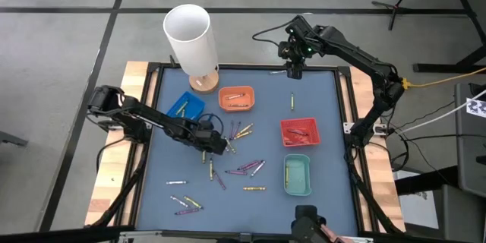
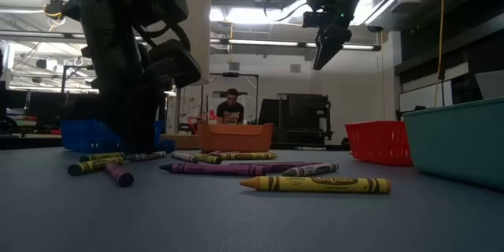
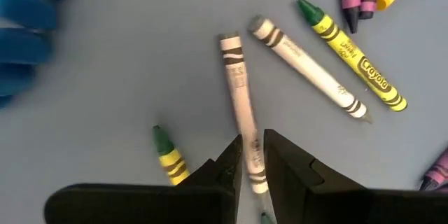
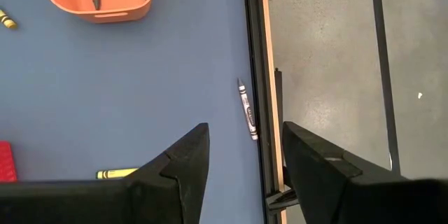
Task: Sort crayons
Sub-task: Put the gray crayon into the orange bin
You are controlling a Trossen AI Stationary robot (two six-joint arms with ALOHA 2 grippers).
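Left tool (image 3: 252, 155) is down on the bench (image 1: 319, 106), fingers slightly open around a pale crayon (image 3: 241, 105) amid the central scatter. Right tool (image 4: 245, 157) hangs high over the far edge, fingers wide apart, holding nothing. A few crayons already sit in the orange tray (image 1: 236, 98), the red tray (image 1: 299, 131), the blue tray (image 1: 184, 106) and the green tray (image 1: 297, 175). Most crayons (image 1: 243, 168) are loose on the mat, so I'd call the sort early, with plenty left.
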